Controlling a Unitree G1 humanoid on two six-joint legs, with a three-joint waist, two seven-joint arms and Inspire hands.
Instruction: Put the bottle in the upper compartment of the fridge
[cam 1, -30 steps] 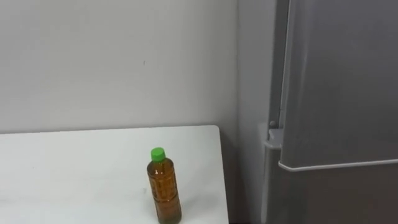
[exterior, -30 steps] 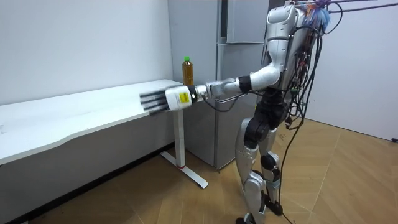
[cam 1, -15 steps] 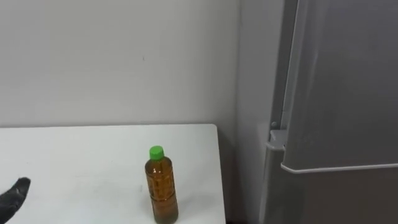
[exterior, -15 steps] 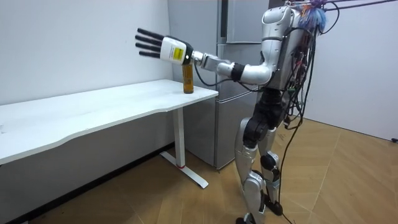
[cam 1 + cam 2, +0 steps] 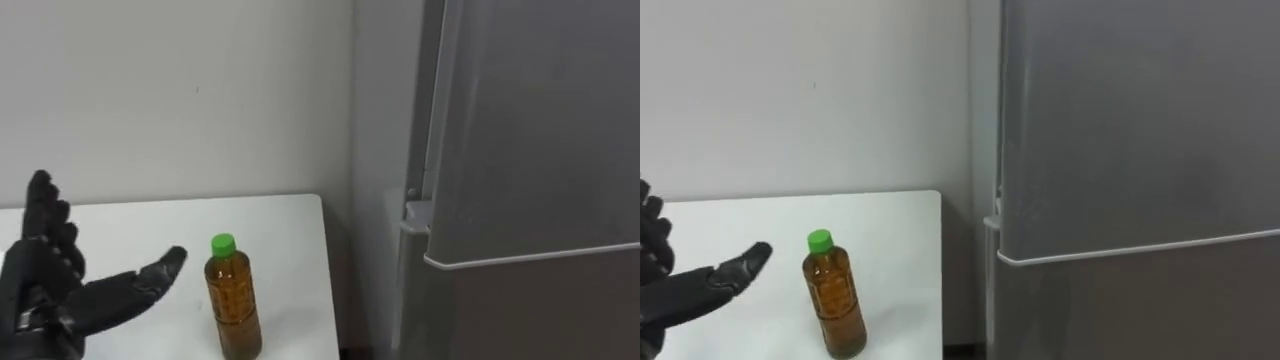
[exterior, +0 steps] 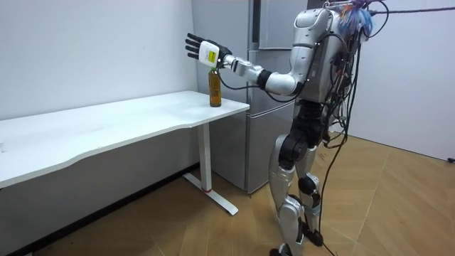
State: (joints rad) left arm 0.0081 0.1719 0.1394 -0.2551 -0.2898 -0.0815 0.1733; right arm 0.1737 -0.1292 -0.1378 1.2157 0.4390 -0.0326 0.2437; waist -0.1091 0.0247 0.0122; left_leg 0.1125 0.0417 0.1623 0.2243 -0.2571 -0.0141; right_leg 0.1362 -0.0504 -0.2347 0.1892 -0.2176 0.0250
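A clear bottle (image 5: 232,300) of amber liquid with a green cap stands upright near the right end of the white table (image 5: 120,225). My left hand (image 5: 62,300) is open, fingers spread, raised just left of the bottle and a short gap away from it, thumb pointing toward it. In the room view the left hand (image 6: 206,53) hovers above and slightly in front of the bottle (image 6: 215,87). The tall grey fridge (image 5: 520,150) stands right of the table with its upper door open.
The table's right edge (image 5: 328,270) lies close to the fridge's side, with a narrow gap between. A plain wall (image 5: 170,90) runs behind the table. In the room view I stand upright on the wood floor, facing the table's end and the fridge (image 6: 256,85).
My left arm swung up from table-edge height, then in toward the bottle, and the hand now shows beside it. The eye view shifted slightly; the bottle stayed put.
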